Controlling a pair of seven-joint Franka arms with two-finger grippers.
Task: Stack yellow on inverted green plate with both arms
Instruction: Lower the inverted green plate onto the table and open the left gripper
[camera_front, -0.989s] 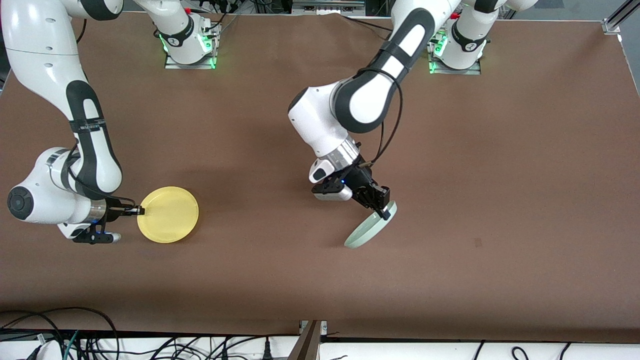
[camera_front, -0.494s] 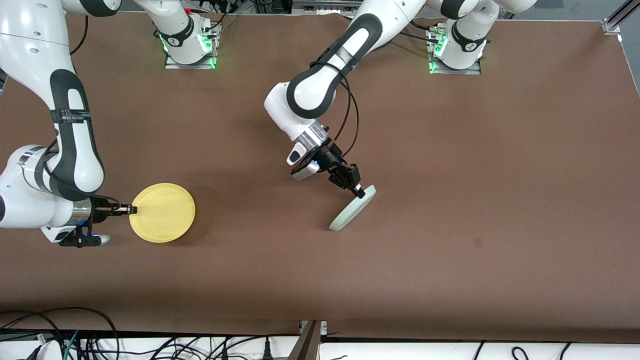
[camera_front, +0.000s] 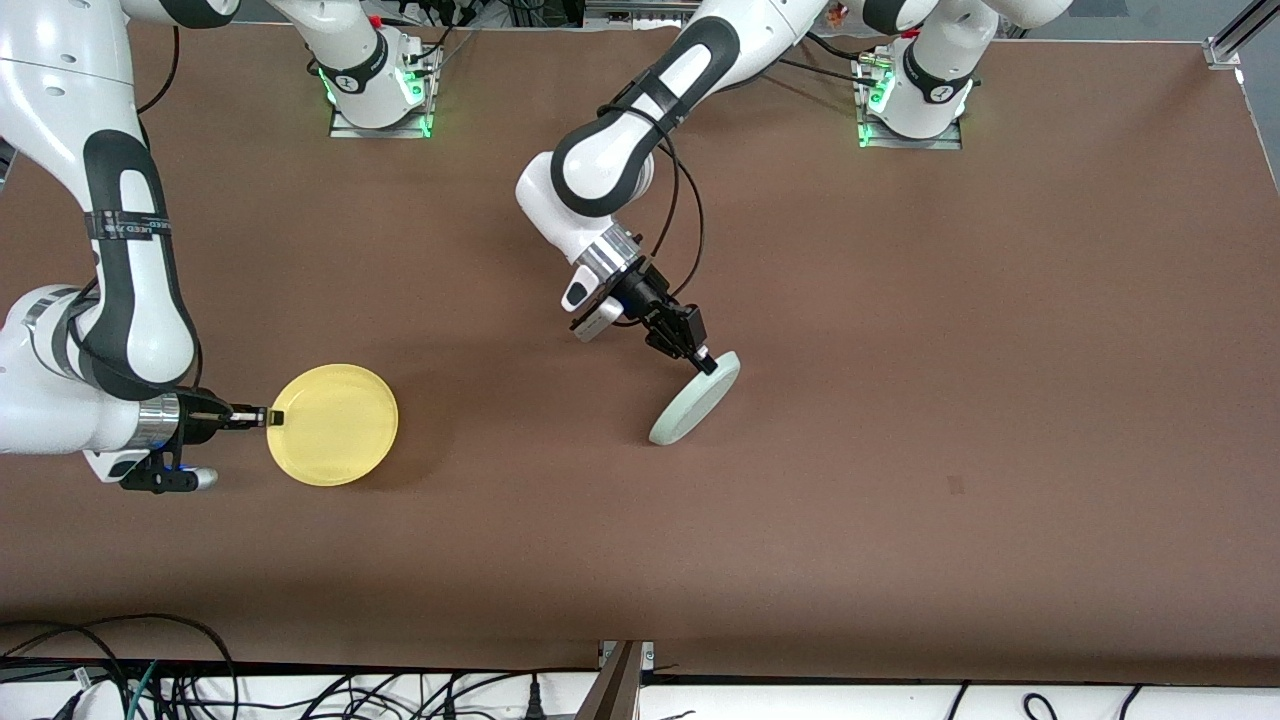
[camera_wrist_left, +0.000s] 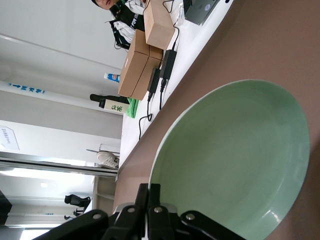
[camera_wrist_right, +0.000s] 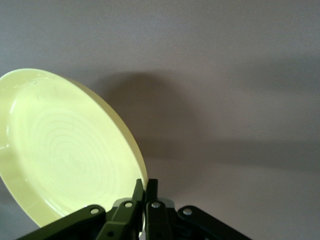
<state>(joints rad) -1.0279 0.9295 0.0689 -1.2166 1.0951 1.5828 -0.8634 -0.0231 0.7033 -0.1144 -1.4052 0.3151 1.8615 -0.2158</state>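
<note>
The yellow plate (camera_front: 333, 424) hangs just above the table at the right arm's end, hollow side up. My right gripper (camera_front: 274, 416) is shut on its rim at the edge toward the right arm; the right wrist view shows the yellow plate (camera_wrist_right: 65, 155) pinched at its rim by my right gripper (camera_wrist_right: 145, 192). The green plate (camera_front: 694, 398) is tilted steeply on edge near the table's middle, its lower rim at or just above the table. My left gripper (camera_front: 706, 362) is shut on its upper rim; the left wrist view shows the green plate's hollow face (camera_wrist_left: 235, 160) held by my left gripper (camera_wrist_left: 149, 196).
The brown table (camera_front: 950, 350) carries nothing else. Both arm bases (camera_front: 378, 80) stand along its edge farthest from the front camera. Cables (camera_front: 150, 680) lie below the edge nearest the front camera.
My left gripper has carried the green plate toward the right arm's end and farther from the front camera. The right gripper with the yellow plate shifted slightly.
</note>
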